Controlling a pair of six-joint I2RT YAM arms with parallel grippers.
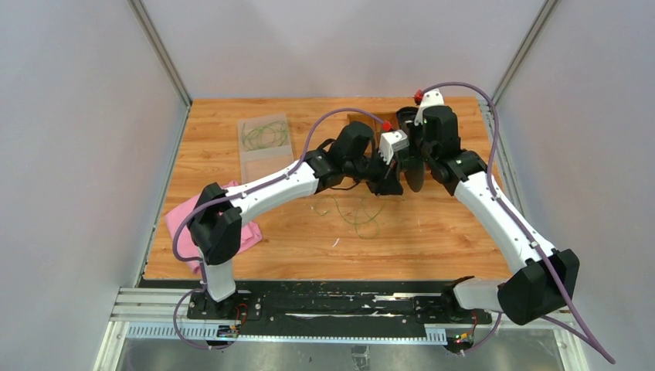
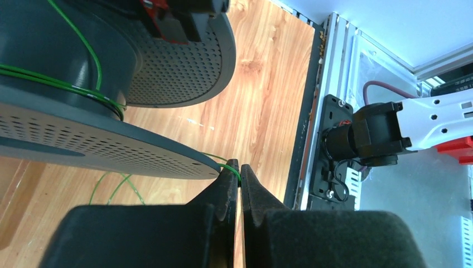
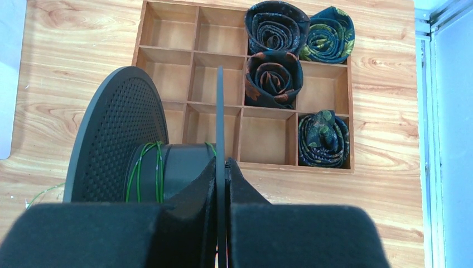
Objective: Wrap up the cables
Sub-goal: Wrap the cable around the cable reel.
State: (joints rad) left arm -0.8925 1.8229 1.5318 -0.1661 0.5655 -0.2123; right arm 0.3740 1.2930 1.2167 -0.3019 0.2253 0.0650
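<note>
pinching the thin green cable (image 2: 83, 92) in the left gripper (image 2: 241, 174), fingers pressed almost together on it right at the rim of the black spool (image 2: 111, 145). clamping the right gripper (image 3: 222, 164) tight on the spool's thin flange, keeping both flanges upright. lying in several turns around the core, trailing a loose strand across the table (image 1: 432, 232) underneath. sitting beyond: a wooden divider tray (image 3: 192, 53) holding rolled ties (image 3: 274, 78).

The spool (image 3: 120, 139) is before the divided tray (image 3: 192, 51); loose cable (image 1: 360, 216) lies on table (image 1: 440, 236).
</note>
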